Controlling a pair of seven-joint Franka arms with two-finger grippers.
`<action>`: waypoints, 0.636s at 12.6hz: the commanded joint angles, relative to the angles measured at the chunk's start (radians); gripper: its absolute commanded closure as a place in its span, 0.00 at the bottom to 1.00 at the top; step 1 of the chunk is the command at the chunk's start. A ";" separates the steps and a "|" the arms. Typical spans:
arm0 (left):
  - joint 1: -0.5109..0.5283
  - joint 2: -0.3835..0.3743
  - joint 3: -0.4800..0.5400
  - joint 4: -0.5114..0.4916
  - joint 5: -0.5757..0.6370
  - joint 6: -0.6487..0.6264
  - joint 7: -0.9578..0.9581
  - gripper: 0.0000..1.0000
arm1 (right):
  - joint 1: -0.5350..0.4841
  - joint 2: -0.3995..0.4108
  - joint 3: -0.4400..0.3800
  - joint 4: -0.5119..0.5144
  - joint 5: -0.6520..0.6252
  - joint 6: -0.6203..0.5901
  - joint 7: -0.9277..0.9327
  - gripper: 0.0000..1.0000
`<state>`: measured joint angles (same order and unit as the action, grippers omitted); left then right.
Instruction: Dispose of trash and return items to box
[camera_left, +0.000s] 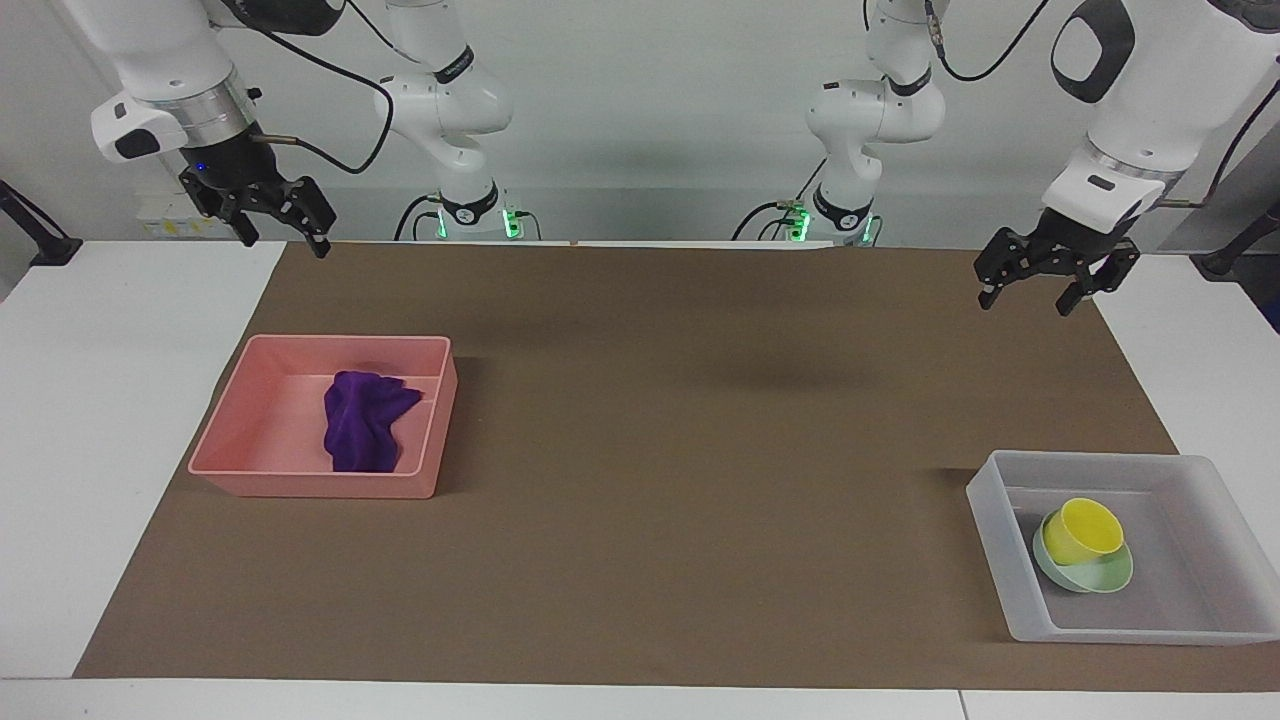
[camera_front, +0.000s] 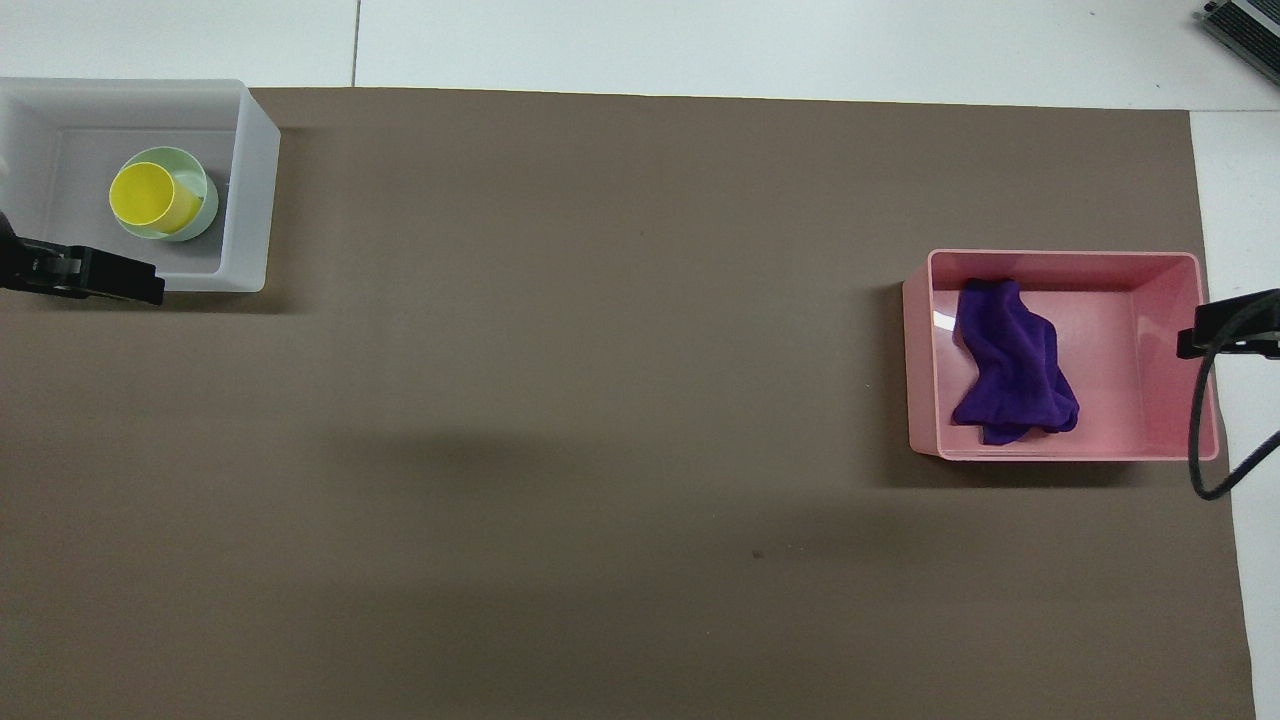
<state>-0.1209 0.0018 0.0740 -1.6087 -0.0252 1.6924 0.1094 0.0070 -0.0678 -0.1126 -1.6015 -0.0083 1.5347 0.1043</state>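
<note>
The purple cloth trash (camera_left: 362, 432) (camera_front: 1012, 375) lies crumpled in a pink tray (camera_left: 300, 482) (camera_front: 1060, 258) toward the right arm's end. A yellow cup (camera_left: 1085, 530) (camera_front: 143, 195) rests tilted in the mint-green bowl (camera_left: 1108, 578) (camera_front: 203, 190), both inside the translucent box (camera_left: 1000, 545) (camera_front: 255, 200) toward the left arm's end. My left gripper (camera_left: 1027, 303) (camera_front: 140, 285) hangs open and empty, high over the mat's edge on the robots' side of the box. My right gripper (camera_left: 283, 245) (camera_front: 1195, 340) waits open and empty, raised over the mat's corner near the pink tray.
A brown mat (camera_left: 680, 470) (camera_front: 600, 400) covers most of the white table (camera_left: 100, 400). A black cable (camera_front: 1200, 450) loops down from the right arm beside the pink tray. A dark device (camera_front: 1245, 25) sits at the table corner farthest from the robots.
</note>
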 joint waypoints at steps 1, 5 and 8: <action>0.006 -0.008 0.000 -0.007 0.018 -0.025 -0.011 0.00 | -0.021 -0.021 0.014 -0.021 0.019 -0.005 -0.020 0.00; 0.007 -0.031 0.001 -0.045 0.018 -0.034 -0.011 0.00 | -0.018 -0.023 0.013 -0.023 0.019 -0.005 -0.020 0.00; 0.007 -0.037 0.001 -0.045 0.018 -0.034 -0.010 0.00 | 0.019 -0.026 0.002 -0.025 0.011 0.001 -0.020 0.00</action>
<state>-0.1149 -0.0018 0.0768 -1.6269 -0.0252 1.6685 0.1093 0.0206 -0.0686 -0.1122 -1.6015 -0.0078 1.5347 0.1038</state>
